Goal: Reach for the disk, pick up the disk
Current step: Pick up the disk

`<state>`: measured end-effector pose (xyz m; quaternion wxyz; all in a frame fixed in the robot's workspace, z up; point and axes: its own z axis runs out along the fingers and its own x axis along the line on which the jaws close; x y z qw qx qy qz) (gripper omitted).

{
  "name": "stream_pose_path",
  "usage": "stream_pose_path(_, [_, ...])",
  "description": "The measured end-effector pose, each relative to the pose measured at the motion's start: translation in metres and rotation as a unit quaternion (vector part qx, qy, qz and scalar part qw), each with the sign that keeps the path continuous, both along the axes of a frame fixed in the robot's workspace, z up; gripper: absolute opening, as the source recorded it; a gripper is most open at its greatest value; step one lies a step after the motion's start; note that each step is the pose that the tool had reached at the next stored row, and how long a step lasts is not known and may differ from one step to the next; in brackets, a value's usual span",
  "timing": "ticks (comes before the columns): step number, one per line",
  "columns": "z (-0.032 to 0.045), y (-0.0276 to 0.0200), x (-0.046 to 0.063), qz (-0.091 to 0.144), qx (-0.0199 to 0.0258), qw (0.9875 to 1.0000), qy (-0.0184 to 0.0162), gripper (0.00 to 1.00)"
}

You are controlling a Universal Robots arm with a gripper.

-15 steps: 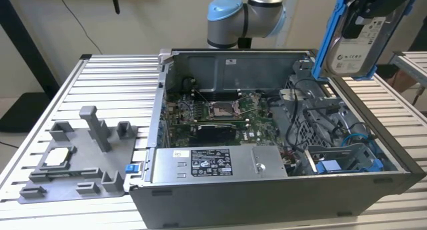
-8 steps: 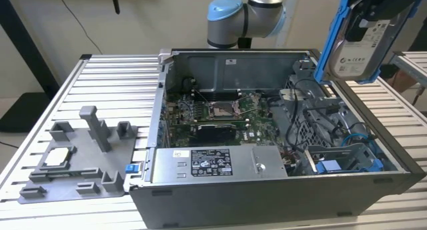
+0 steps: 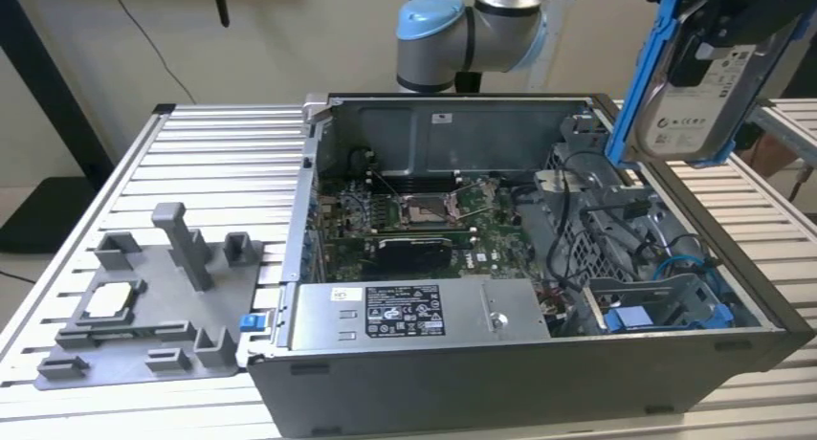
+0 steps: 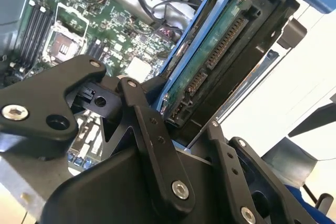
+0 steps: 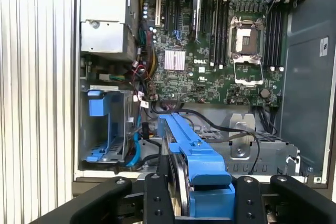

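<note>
Exterior view: claw (image 3: 734, 24) up high, pinching the disk (image 3: 690, 100) by its blue bracket, white label facing out, print too small to read. Disk hangs clear of the open PC case (image 3: 537, 383), which sits below the claw. Under it: drive cage (image 3: 651, 311) with blue clip, loose cables (image 3: 638, 220), motherboard (image 5: 210, 40), power supply (image 3: 415, 316) with label sticker. Grey fixture tray (image 3: 147, 311) well off to the side on the slatted table (image 3: 205, 153)
</note>
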<state>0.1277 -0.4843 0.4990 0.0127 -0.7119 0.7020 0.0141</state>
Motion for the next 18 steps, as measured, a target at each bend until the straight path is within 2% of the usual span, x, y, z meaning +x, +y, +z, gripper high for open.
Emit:
stream_pose_path(11, [-0.0010,-0.0193,0.000,0.000,-0.0001,1.0000,0.0000,0.00])
stream_pose_path(14, [-0.0030,-0.0275,-0.001,0.000,0.0000,1.0000,-0.0004,0.00])
stream_pose_path(18, [-0.0058,-0.0433,-0.002,0.000,0.0000,1.0000,-0.0006,0.00])
